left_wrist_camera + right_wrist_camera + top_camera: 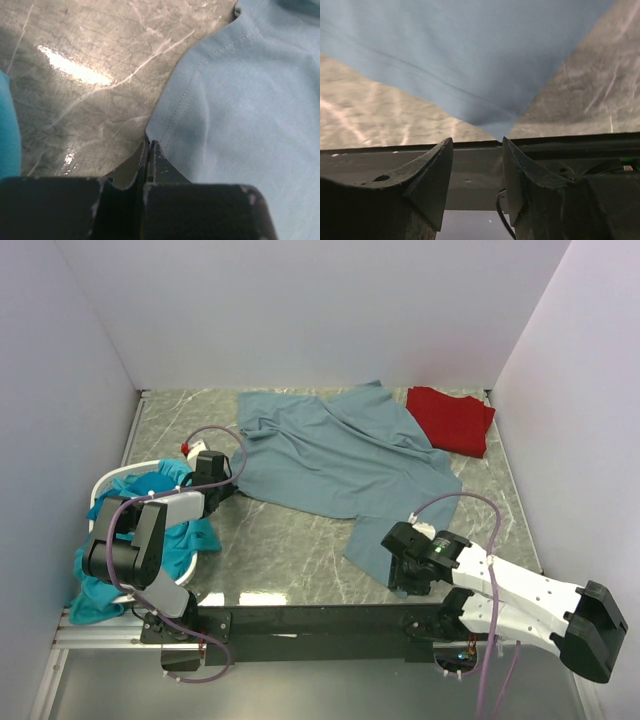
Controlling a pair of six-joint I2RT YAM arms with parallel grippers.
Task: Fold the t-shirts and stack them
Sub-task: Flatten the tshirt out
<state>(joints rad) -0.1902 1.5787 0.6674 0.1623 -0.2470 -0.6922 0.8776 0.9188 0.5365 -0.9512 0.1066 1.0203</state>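
**Left fingers.** The left fingers (156, 162) are pressed fully together, with no gap between them. The hemmed edge of the slate-blue t-shirt (240, 125) meets their tips and spreads ahead and to the right of them. The views do not show whether any cloth is pinched between the tips. Bare marbled bench (75, 100) lies ahead and to the left of the fingers. A strip of teal cloth (7, 132) shows at the far left edge of the wrist view.

**Right fingers.** The right fingers (437, 170) stand partly apart, with nothing between them. A pointed corner of the slate-blue t-shirt lies flat on the bench just ahead of the gap, in line with it, and the cloth widens away from the tips. A black rail (470, 150) crosses directly under the tips, and the corner reaches its edge.

**Surroundings, top view.** The slate-blue t-shirt lies spread and wrinkled between the two sets of fingers and reaches toward the far wall. The red t-shirt (452, 418) lies folded beyond the right fingers, at the far right corner, touching the slate-blue one. The teal t-shirts (170, 510) are heaped in and over the white basket (103, 483), behind the left fingers beside that arm.
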